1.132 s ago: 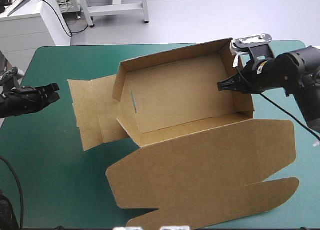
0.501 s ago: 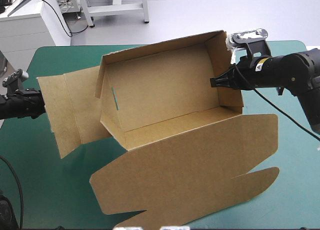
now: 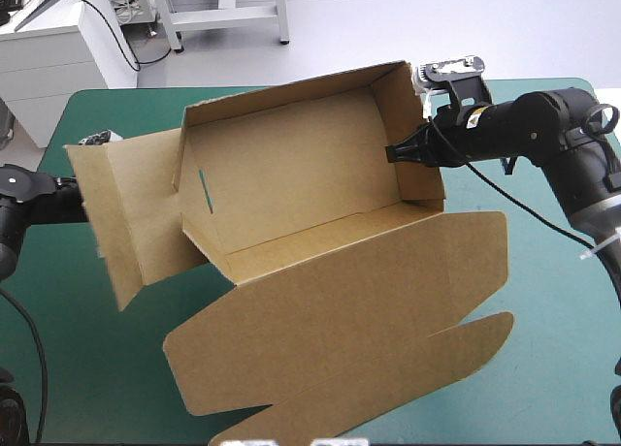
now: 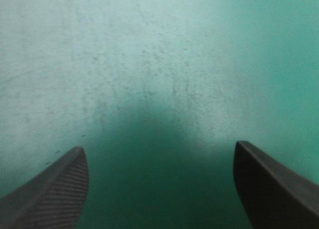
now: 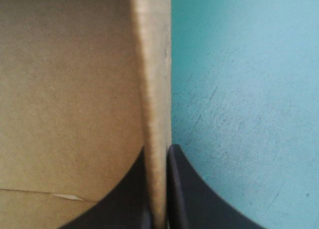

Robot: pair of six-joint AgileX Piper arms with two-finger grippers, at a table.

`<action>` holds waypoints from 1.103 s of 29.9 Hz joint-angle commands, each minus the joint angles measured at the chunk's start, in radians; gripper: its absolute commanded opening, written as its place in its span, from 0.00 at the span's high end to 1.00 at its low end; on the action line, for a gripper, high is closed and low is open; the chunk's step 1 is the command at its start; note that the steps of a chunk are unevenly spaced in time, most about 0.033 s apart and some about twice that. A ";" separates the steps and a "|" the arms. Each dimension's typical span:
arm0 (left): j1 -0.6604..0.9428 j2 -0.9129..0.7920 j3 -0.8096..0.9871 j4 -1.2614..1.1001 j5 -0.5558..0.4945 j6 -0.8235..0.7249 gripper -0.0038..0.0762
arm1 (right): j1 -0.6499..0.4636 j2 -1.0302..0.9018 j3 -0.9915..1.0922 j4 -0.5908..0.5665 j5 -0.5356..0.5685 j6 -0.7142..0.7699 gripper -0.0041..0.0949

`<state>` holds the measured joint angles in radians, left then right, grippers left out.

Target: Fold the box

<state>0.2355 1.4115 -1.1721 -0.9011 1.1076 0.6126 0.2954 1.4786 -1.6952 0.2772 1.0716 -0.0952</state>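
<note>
The right gripper [image 3: 396,153] clamps the box's [image 3: 291,189] right wall by the table's far edge; the left gripper [image 4: 159,148] gapes over bare teal-green cover [image 4: 159,64]. The brown box forms an open tray, lid [image 3: 340,339] flat.

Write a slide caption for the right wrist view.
Right claw shut on the brown box, pinching its raised end wall; teal-green cover outside.

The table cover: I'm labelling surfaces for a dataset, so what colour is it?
The cover is plain teal-green, clearest in the high view.
</note>
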 commanded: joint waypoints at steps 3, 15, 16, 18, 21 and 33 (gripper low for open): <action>-0.006 -0.033 -0.025 -0.310 0.158 0.174 0.24 | -0.004 -0.025 -0.032 0.034 -0.117 0.044 0.98; -0.006 -0.135 -0.025 -0.474 0.193 0.236 0.24 | -0.004 -0.010 -0.032 -0.023 -0.110 0.049 0.98; -0.006 -0.147 -0.025 -0.488 0.193 0.236 0.24 | -0.004 -0.009 -0.032 -0.023 -0.108 0.049 0.98; -0.006 -0.172 -0.025 -0.490 0.193 0.243 0.24 | -0.004 -0.009 -0.030 -0.023 -0.110 0.049 0.98; -0.006 -0.203 -0.025 -0.483 0.180 0.281 0.24 | -0.004 -0.009 -0.030 -0.028 -0.108 0.049 0.98; -0.006 -0.211 -0.025 -0.308 0.001 0.212 0.24 | -0.004 -0.009 -0.030 -0.117 -0.061 0.083 0.98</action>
<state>0.2355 1.2302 -1.1701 -1.1411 1.1322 0.8479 0.2954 1.4956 -1.6952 0.1749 1.0529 -0.0231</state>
